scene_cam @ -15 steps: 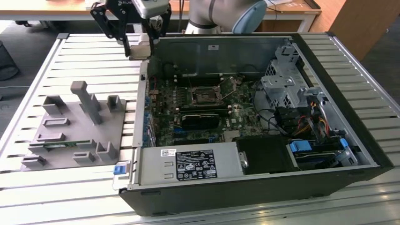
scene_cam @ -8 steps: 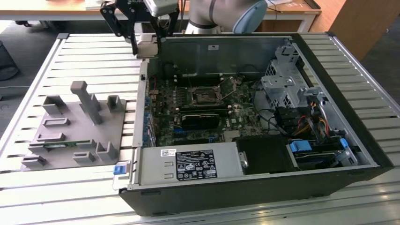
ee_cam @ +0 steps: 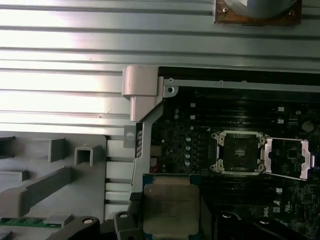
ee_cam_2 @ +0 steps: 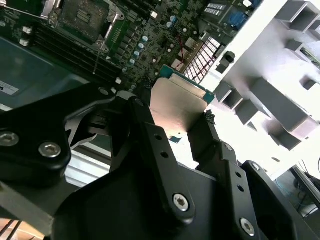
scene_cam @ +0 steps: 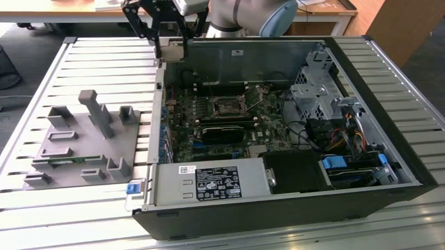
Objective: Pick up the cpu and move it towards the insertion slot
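Gripping the flat square silvery-topped cpu (ee_cam: 167, 207) with its green-edged rim between two black fingers, the black gripper (ee_cam_2: 172, 125) hangs above the open computer case's (scene_cam: 389, 203) edge, apart from the dark square metal-framed insertion slot (ee_cam: 238, 152) with its hinged cover open; a grey moulded holder tray (scene_cam: 80, 156) rests on the ribbed aluminium table (scene_cam: 76, 57)

Arm: my pale grey arm (scene_cam: 243, 15) reaches down.
Gripper: my black two-fingered gripper (scene_cam: 170, 49) is clamped on the silvery square cpu (ee_cam_2: 176, 106).
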### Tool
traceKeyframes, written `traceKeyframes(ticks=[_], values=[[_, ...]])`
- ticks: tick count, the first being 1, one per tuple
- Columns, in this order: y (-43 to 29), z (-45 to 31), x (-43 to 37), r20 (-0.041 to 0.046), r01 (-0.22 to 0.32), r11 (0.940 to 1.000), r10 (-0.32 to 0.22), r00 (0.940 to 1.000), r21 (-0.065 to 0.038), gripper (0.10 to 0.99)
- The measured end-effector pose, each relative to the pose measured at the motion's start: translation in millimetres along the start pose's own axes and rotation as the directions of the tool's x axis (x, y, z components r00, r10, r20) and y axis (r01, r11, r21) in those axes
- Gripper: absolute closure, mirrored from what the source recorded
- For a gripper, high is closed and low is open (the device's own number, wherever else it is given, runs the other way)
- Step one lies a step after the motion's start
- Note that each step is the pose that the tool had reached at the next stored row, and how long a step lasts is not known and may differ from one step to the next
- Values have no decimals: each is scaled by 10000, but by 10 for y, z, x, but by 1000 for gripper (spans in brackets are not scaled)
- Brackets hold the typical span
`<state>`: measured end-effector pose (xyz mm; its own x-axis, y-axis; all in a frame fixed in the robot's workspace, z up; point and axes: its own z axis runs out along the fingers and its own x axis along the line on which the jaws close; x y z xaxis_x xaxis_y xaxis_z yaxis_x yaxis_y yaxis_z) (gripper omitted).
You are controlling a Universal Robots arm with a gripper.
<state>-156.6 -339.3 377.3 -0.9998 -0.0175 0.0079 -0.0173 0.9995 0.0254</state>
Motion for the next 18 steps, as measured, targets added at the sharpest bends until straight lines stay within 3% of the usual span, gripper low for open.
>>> traceKeyframes(ticks=[18], values=[[121,6,-339,1,4,10000,-4,10000,-1,545]])
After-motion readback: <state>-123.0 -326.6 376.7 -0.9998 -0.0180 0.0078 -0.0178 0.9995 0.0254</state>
